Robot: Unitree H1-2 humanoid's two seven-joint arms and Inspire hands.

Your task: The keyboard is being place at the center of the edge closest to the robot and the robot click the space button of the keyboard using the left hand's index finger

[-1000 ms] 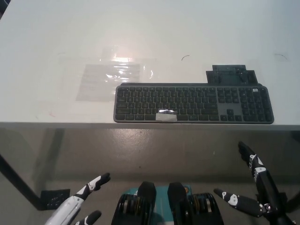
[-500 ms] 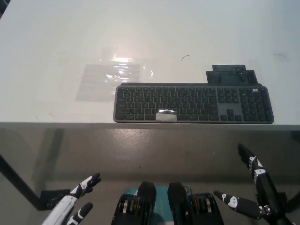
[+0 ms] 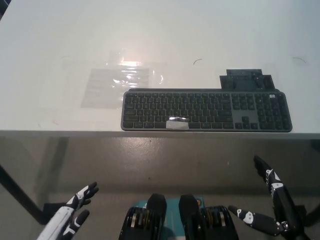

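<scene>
Slim dark-grey keyboard (image 3: 206,110), light (may skid): press taped space key (image 3: 177,124) straight down. My white left hand (image 3: 70,214) near-left, black right hand (image 3: 280,201) near-right: both splayed, empty.

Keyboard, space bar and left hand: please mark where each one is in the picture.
Keyboard (image 3: 206,110): head view, on the middle keys.
Space bar (image 3: 177,123): head view, on the shiny tape covering it.
Left hand (image 3: 70,214): head view, on the white middle of the hand.

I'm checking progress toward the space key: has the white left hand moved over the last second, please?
Yes. The left hand has sunk toward the picture's lower left, farther from the keyboard, which has not shifted.
</scene>
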